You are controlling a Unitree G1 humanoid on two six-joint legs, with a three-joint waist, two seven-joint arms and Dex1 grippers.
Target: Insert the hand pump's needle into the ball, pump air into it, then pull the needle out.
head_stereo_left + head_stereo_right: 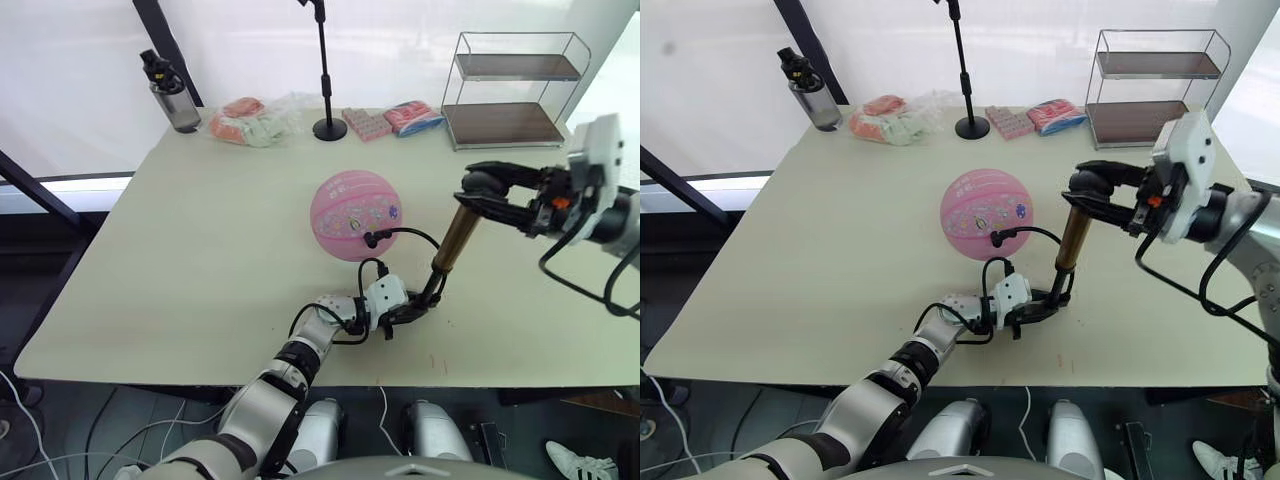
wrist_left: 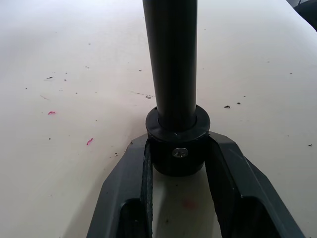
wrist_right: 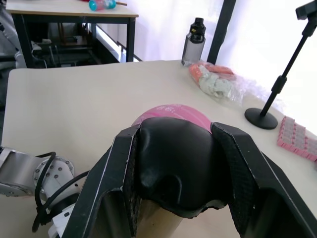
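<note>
Both grippers clamp the hand pump (image 1: 458, 237) — hose in ball (image 1: 356, 214).

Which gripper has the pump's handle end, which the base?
The right gripper clamps the hand pump's black top handle; the left gripper clamps its black bottom cap at the table.

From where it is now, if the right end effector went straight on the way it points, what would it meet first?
The right end effector, shut on the hand pump handle, points toward the ball. It would probably meet the ball first, though depth is hard to judge.
</note>
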